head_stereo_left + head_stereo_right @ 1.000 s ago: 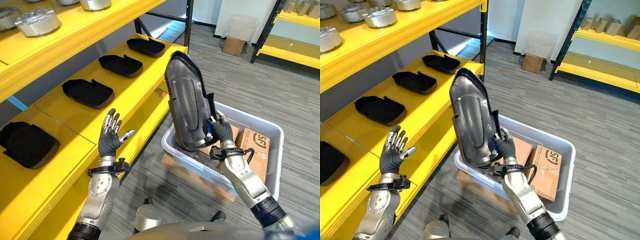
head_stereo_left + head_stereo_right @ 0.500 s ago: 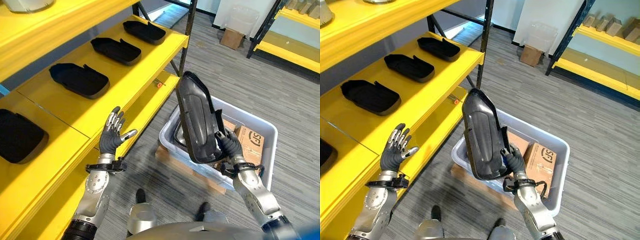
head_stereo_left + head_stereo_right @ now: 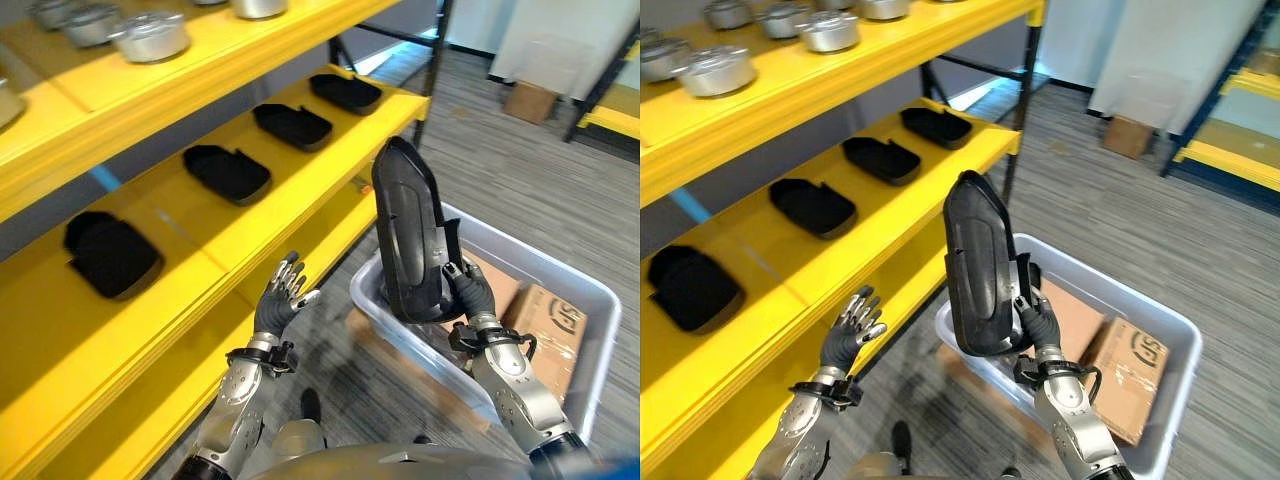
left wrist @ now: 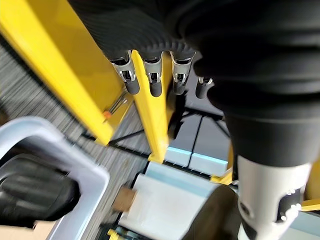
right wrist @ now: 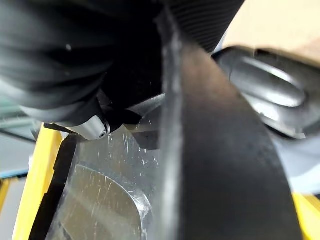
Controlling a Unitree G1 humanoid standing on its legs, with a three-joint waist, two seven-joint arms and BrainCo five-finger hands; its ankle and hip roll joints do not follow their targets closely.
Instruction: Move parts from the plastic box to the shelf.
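The long dark grey moulded shell part (image 3: 408,235) stands nearly upright in my right hand (image 3: 470,290), lifted clear above the translucent grey plastic box (image 3: 585,300) on the floor. I read this as the carry step: the part is out of the box and not yet on the shelf. Another dark part (image 5: 265,92) appears to lie in the box, beside brown cardboard cartons (image 3: 545,325).

My right hand grips the part at its lower edge, fingers and thumb curled round the rim; the right wrist view shows a thumb tip (image 5: 95,127) pressed against the shiny inner face. The hold sits low on a tall piece, so I judge it top-heavy and liable to swing.

My left hand (image 3: 282,300) hangs between the box and the yellow metal shelf (image 3: 300,170), fingers straight and spread, holding nothing and touching nothing. In the left wrist view its fingers (image 4: 152,82) point toward a yellow shelf edge.

On the middle shelf board four matching black shell parts (image 3: 228,172) lie flat in a row, well apart from one another. The board above carries round silver metal housings (image 3: 150,38).

Next, I think I need to swing the right arm leftward to the shelf, tip the part down flat, and set it in a free spot on the row. The upper board looks close overhead, so I would lower the part before reaching in.
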